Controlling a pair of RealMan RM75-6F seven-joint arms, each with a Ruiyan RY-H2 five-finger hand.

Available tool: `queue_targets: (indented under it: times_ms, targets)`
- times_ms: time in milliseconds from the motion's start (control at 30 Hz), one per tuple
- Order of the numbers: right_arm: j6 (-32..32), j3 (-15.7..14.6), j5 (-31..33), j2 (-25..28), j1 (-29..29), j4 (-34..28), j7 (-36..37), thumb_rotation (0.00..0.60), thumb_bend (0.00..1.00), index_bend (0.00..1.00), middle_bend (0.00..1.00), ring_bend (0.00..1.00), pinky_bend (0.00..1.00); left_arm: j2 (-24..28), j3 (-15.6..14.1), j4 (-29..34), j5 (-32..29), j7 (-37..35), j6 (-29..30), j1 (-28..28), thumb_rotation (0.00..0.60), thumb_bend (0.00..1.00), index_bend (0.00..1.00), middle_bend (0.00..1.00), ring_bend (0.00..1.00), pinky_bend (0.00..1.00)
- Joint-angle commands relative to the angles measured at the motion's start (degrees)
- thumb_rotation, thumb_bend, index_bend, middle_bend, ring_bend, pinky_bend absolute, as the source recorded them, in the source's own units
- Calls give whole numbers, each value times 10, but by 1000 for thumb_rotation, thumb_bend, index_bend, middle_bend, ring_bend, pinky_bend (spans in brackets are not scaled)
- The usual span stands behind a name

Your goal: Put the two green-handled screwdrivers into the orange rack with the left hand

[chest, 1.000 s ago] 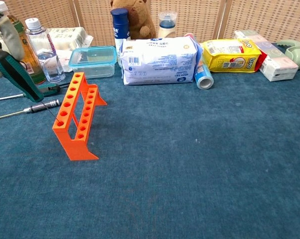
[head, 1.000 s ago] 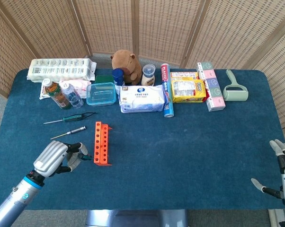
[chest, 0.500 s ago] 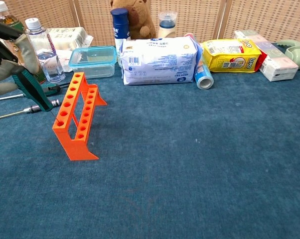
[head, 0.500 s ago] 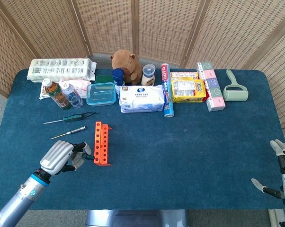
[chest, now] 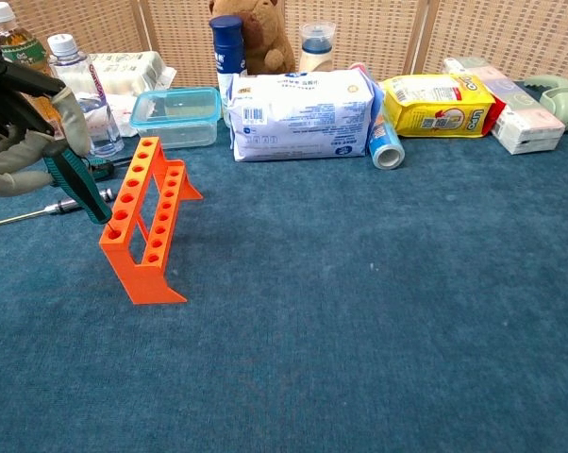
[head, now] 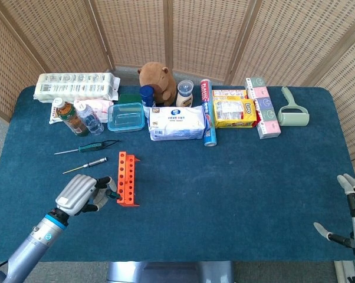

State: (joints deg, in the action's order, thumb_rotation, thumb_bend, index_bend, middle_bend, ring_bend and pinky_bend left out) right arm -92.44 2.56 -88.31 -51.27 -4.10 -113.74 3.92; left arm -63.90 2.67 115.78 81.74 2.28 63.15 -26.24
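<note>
The left hand (head: 82, 195) is hanging low over the blue table (head: 224, 194), and its fingers are closing around a green-handled screwdriver (chest: 77, 181). In the chest view the handle is leaning down and toward the orange rack (chest: 144, 219), with its lower end just at the near end of the rack's top bar. I cannot tell if the tip is already sitting in a hole. The rack is standing just beside the hand, on its inner side.

Beyond the hand, further from the robot, a dark-handled screwdriver (head: 85, 164) is lying flat on the cloth. A little beyond that one the second green-handled screwdriver (head: 86, 148) is lying flat too, apart from the rack.

Still further away from the hand a row of things is standing along the back: two bottles (head: 77, 117), a clear lidded box (head: 125, 116), a white pack of wipes (head: 177, 122), a brown plush animal (head: 157, 80) and a yellow packet (head: 234, 112).

The right hand (head: 351, 207) is far on the other side, at the table's edge, holding nothing, with its fingers spread.
</note>
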Motion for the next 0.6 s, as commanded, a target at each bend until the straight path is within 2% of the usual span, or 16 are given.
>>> queue_targets:
  times_ms: [33, 167, 367, 600]
  targets:
    - [0, 0, 0, 0, 0, 0, 0, 600, 104, 16, 43, 0, 5, 1, 0, 1, 0, -1, -1, -1, 600, 398, 389, 780, 717, 857]
    - [-1, 0, 0, 0, 0, 0, 1, 600, 104, 16, 42, 0, 5, 3, -1, 3, 1, 0, -1, -1, 600, 397, 306, 780, 717, 856]
    - [-1, 0, 0, 0, 0, 0, 2, 600, 104, 16, 43, 0, 5, 8, 1, 8, 0, -4, 3, 0, 600, 397, 251, 780, 717, 857]
    - [0, 0, 0, 0, 0, 1, 2, 600, 104, 16, 43, 0, 5, 39, 15, 8, 27, -43, 56, 20, 600, 392, 198, 780, 717, 856]
